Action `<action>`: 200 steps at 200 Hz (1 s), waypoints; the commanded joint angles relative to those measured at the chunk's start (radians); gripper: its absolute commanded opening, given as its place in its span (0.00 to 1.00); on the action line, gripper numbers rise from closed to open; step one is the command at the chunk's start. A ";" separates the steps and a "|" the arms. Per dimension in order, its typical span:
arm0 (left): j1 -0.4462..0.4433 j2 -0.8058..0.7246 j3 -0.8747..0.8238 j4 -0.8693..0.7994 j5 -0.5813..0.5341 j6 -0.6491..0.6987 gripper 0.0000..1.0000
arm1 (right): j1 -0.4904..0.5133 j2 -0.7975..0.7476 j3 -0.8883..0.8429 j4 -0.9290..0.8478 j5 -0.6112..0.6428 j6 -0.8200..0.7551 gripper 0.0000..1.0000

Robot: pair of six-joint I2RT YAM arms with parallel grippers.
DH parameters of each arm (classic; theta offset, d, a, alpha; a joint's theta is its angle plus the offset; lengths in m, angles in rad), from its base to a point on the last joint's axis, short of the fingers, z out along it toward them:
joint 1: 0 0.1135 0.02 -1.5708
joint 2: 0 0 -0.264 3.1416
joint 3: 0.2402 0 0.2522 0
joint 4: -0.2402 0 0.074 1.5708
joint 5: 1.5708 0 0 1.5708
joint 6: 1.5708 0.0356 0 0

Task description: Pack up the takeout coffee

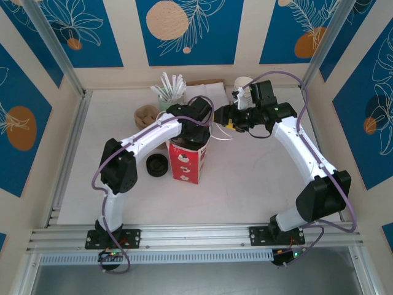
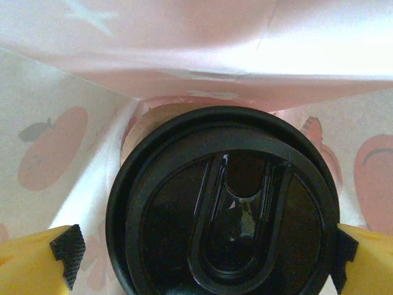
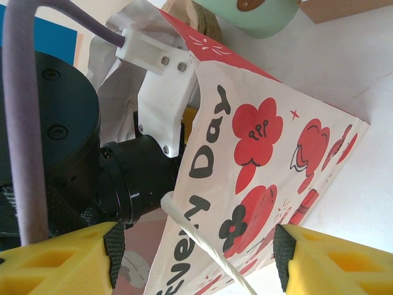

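Note:
The takeout coffee (image 2: 230, 209) shows its round black lid from above, low inside the red-and-white paper bag (image 1: 186, 162). My left gripper (image 2: 206, 252) reaches down into the bag and straddles the lid. The right pad (image 2: 345, 247) meets the rim, while a thin strip of bag shows between the left pad (image 2: 66, 251) and the lid. My right gripper (image 3: 196, 258) is open beside the bag's mouth, with the printed bag wall (image 3: 258, 153) and its white rope handle (image 3: 202, 243) between the fingers. From above, the right gripper (image 1: 222, 118) sits at the bag's top right edge.
A low stack of loose black lids (image 1: 156, 165) lies left of the bag. Behind stand a holder of white sticks (image 1: 169, 90), a brown bundle (image 1: 146, 115) and white lidless cups (image 1: 244, 83). The left arm's black wrist (image 3: 67, 123) presses close to the bag.

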 commanded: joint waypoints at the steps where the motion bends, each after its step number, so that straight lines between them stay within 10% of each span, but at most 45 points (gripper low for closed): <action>1: -0.030 -0.004 0.027 0.002 0.009 -0.024 1.00 | 0.027 0.048 -0.022 -0.022 -0.065 -0.025 0.68; 132: -0.042 -0.011 0.023 -0.011 -0.017 -0.030 1.00 | -0.013 0.025 -0.005 -0.123 0.109 -0.102 0.55; 200: -0.053 -0.024 0.041 -0.018 -0.014 -0.045 1.00 | -0.011 0.014 0.040 -0.152 0.131 -0.120 0.23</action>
